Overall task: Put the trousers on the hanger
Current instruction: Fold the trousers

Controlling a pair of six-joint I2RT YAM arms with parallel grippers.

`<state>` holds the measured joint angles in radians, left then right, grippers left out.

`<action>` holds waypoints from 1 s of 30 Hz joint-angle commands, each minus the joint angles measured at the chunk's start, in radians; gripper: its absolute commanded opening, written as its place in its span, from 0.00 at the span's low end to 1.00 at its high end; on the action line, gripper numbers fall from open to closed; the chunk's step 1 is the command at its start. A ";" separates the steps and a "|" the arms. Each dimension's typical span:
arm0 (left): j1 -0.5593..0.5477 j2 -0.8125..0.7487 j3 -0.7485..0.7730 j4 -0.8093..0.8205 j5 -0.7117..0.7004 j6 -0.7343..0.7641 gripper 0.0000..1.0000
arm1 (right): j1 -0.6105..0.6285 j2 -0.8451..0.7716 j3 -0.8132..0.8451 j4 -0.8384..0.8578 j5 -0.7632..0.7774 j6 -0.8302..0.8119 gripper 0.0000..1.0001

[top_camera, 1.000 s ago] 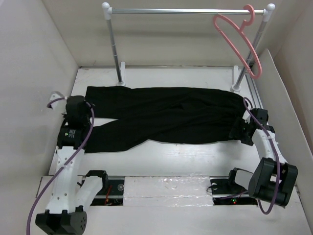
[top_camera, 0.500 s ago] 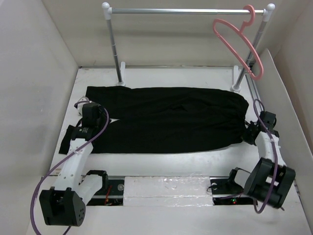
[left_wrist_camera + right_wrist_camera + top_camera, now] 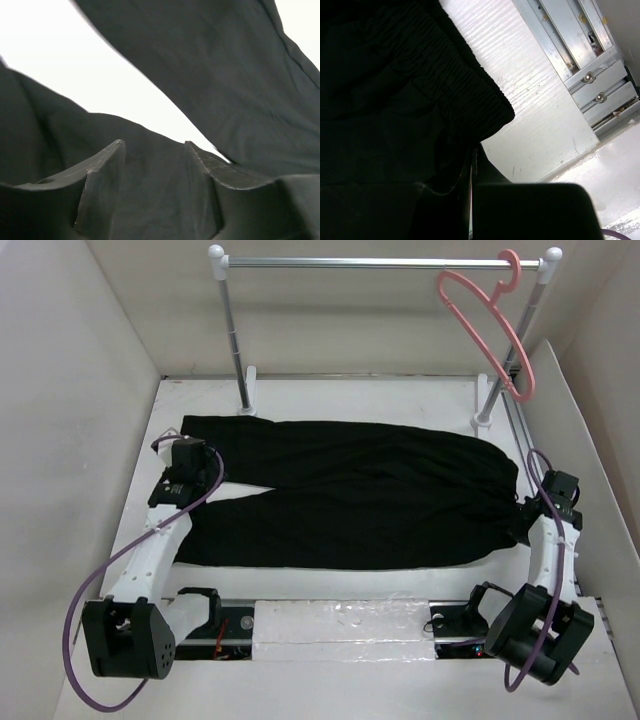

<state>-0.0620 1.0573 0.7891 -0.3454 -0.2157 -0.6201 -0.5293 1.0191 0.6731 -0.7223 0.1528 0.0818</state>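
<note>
Trousers (image 3: 350, 495): flat across mid-frame counter (image 3: 330, 585), pulled rightward since a second ago.
Right hand (image 3: 528, 512): newly clamped on trousers' waist, right edge.
Left hand (image 3: 154, 143): fingers apart over legs, left.
Hanger (image 3: 490, 330): upper right, bare; hanging not begun.

The trousers (image 3: 350, 495) are plain black all over, with no print. Through my right wrist camera their waistband (image 3: 460, 75) shows fine ribbing. The hanger (image 3: 492, 328) is pink. The rail (image 3: 380, 262) is silver, with white knobs and white feet. The table (image 3: 330, 400) is white, and close up it carries faint, fine parallel lines. The walls (image 3: 60, 390) are an off-white cream. My left claw (image 3: 152, 144) is matt charcoal grey. My arms (image 3: 150, 550) are white with black joints, and the cables (image 3: 70, 640) on them are purple. The track (image 3: 570, 40) is bare silver metal with silver screws.
</note>
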 commanded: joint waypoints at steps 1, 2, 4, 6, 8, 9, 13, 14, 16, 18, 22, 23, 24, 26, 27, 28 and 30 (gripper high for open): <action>0.010 0.012 0.061 -0.030 -0.116 -0.061 0.48 | -0.005 -0.028 0.078 -0.075 -0.036 -0.016 0.00; 0.019 0.029 0.062 -0.020 -0.134 -0.075 0.48 | 0.006 -0.030 0.085 -0.072 -0.047 -0.023 0.01; 0.066 0.100 0.068 0.006 -0.123 -0.114 0.48 | 0.063 -0.030 0.092 -0.034 -0.087 -0.053 0.09; 0.088 0.156 0.091 0.023 -0.158 -0.148 0.46 | 0.078 -0.022 0.112 -0.023 -0.114 -0.110 0.09; 0.144 0.254 0.117 0.022 -0.148 -0.181 0.43 | 0.093 -0.017 0.134 -0.035 -0.086 -0.160 0.03; 0.168 0.283 0.146 0.019 -0.140 -0.190 0.42 | 0.118 0.001 0.155 -0.055 -0.064 -0.174 0.00; 0.243 0.468 0.214 0.023 -0.125 -0.198 0.33 | 0.228 -0.057 0.100 -0.003 -0.180 -0.142 0.00; 0.243 0.501 0.234 0.011 -0.149 -0.193 0.33 | 0.253 -0.063 0.089 0.004 -0.196 -0.136 0.00; 0.243 0.574 0.291 -0.018 -0.192 -0.193 0.32 | 0.264 -0.066 0.076 -0.002 -0.222 -0.131 0.00; 0.257 0.621 0.335 -0.032 -0.205 -0.196 0.32 | 0.310 -0.074 0.077 -0.005 -0.228 -0.126 0.00; 0.269 0.742 0.413 -0.033 -0.165 -0.185 0.37 | 0.342 -0.086 0.079 0.000 -0.228 -0.119 0.09; 0.269 0.762 0.432 -0.033 -0.154 -0.185 0.38 | 0.353 -0.086 0.082 0.001 -0.229 -0.119 0.12; 0.269 0.774 0.459 -0.018 -0.142 -0.179 0.38 | 0.353 -0.086 0.079 0.001 -0.231 -0.116 0.16; 0.269 0.822 0.487 -0.007 -0.123 -0.159 0.41 | 0.353 -0.083 0.079 0.000 -0.240 -0.117 0.37; 0.269 0.840 0.528 -0.023 -0.128 -0.159 0.41 | 0.353 -0.086 0.082 -0.002 -0.245 -0.119 0.43; 0.269 0.880 0.548 -0.032 -0.134 -0.159 0.40 | 0.353 -0.086 0.085 -0.009 -0.246 -0.122 0.52; 0.278 0.902 0.604 -0.073 -0.149 -0.164 0.39 | 0.362 -0.091 0.095 -0.017 -0.251 -0.125 0.53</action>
<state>0.2035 1.9457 1.3151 -0.3687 -0.3508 -0.7914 -0.1814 0.9478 0.7490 -0.7525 -0.0757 -0.0422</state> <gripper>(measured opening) 0.390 0.525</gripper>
